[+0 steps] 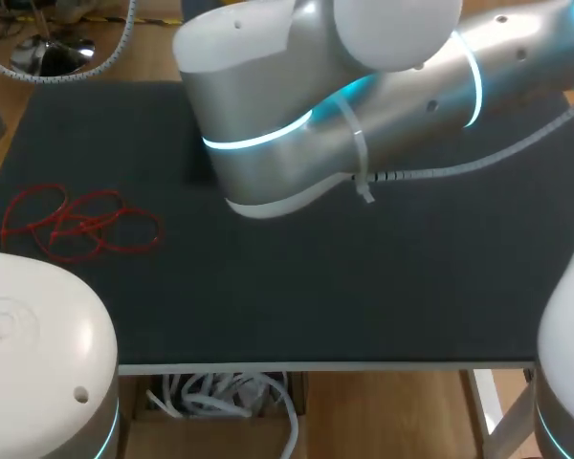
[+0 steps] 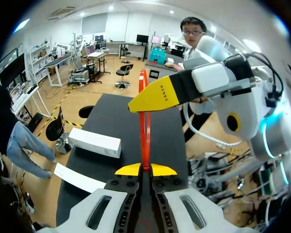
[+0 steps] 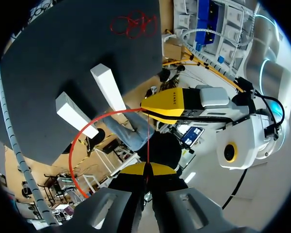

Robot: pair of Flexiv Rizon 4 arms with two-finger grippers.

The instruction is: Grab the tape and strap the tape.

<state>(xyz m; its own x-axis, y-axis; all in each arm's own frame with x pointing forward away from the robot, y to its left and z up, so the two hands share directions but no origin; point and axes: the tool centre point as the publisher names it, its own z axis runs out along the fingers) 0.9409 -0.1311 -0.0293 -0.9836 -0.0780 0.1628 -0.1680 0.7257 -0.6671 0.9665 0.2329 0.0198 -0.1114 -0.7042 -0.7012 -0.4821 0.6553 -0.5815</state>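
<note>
In the head view the right arm (image 1: 364, 105) lies across the far half of the dark worktop (image 1: 364, 287) and hides both sets of jaws and whatever is held between them. The left arm (image 1: 38, 354) fills the near left corner. A loose pile of spare red tapes (image 1: 77, 225) lies tangled by the worktop's left edge, well apart from everything else. Two long white blocks (image 3: 106, 85) lie on the worktop too, near each other but not touching.

The red tape (image 2: 144, 131) is held up off the worktop, stretched between the two arms. The left jaws are pressed together on one part of it, the yellow tips meeting with the red strip between them. The right jaws are likewise pinching it, facing the left jaws. It is a thin, narrow, bright red strip: a short straight stretch runs taut from one pair of tips to the other, and in the right wrist view the rest swings out to one side in a wide open loop
</note>
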